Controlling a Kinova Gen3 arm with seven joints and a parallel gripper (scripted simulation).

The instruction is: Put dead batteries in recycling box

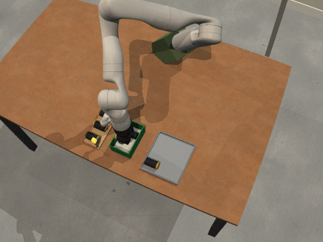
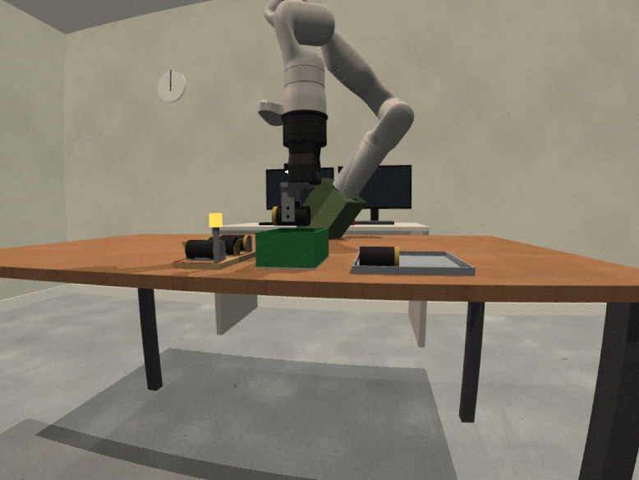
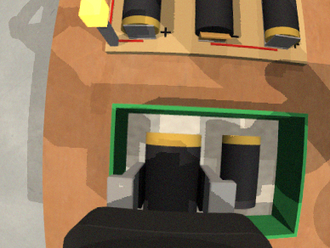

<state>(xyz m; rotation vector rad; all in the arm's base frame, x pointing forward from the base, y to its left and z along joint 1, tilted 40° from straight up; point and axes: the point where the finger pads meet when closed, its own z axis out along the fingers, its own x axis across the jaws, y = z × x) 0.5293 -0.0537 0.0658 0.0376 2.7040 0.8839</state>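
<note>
My gripper [image 3: 171, 180] [image 2: 291, 212] is shut on a black battery with a gold end [image 3: 171, 174] [image 2: 283, 214] and holds it lying flat just above the rim of the green recycling box [image 1: 113, 148] [image 2: 291, 249] [image 3: 117, 140]. Another battery [image 3: 241, 171] lies inside the box to the right. The holder board [image 1: 94, 133] [image 2: 206, 262] [image 3: 209, 52] stands beside the box with three batteries [image 3: 213, 3] [image 3: 279, 7] in its slots. The bulb [image 3: 93, 10] [image 2: 215, 219] [image 1: 94, 139] glows yellow. One battery [image 1: 151, 163] [image 2: 379, 256] lies in the grey tray [image 1: 176, 152] [image 2: 439, 268].
The dark green arm base [image 1: 164, 49] [image 2: 330, 209] stands at the back of the brown table [image 1: 49, 54] [image 2: 516, 274]. The box, board and tray sit close to the table's front edge. Monitors stand on a desk behind the table.
</note>
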